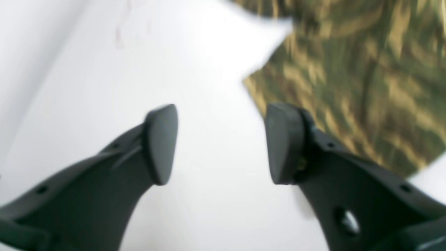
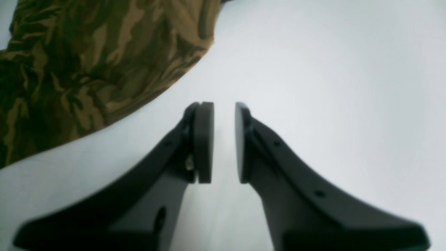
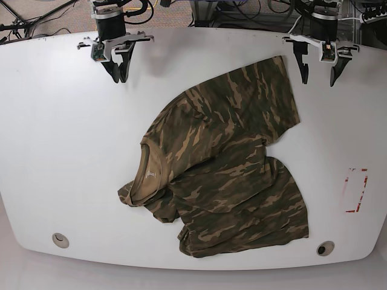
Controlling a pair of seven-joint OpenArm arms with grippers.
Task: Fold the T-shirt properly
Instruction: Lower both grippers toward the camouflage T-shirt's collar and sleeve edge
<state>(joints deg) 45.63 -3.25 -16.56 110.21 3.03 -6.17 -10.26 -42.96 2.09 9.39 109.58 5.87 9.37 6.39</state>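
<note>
Plainly, we start at the left of the base view, where our right gripper (image 3: 118,71) hangs near the table's (image 3: 54,121) far edge, its fingers drawn nearly together with only a slim gap, nothing between them. Its wrist view shows bare white surface under the pads (image 2: 204,143) and camouflage cloth off to one side, apart from them.

Moving right, the T-shirt (image 3: 227,163) lies crumpled across the middle of the table, its long axis running diagonally from the collar (image 3: 148,175) at lower left up to a spread corner at upper right, with a second bunched mass toward the near edge.

Further right, our left gripper (image 3: 319,71) stands spread wide and empty, just beside that upper-right corner of cloth; in its wrist view the fabric edge sits close against one fingertip (image 1: 284,143). We judge this arm the nearer one for a first grasp, the shirt lying inward and toward the near edge from it.

A red-outlined mark (image 3: 355,190) sits at the right margin, and two round holes (image 3: 59,240) near the front edge; nothing blocks either approach.
</note>
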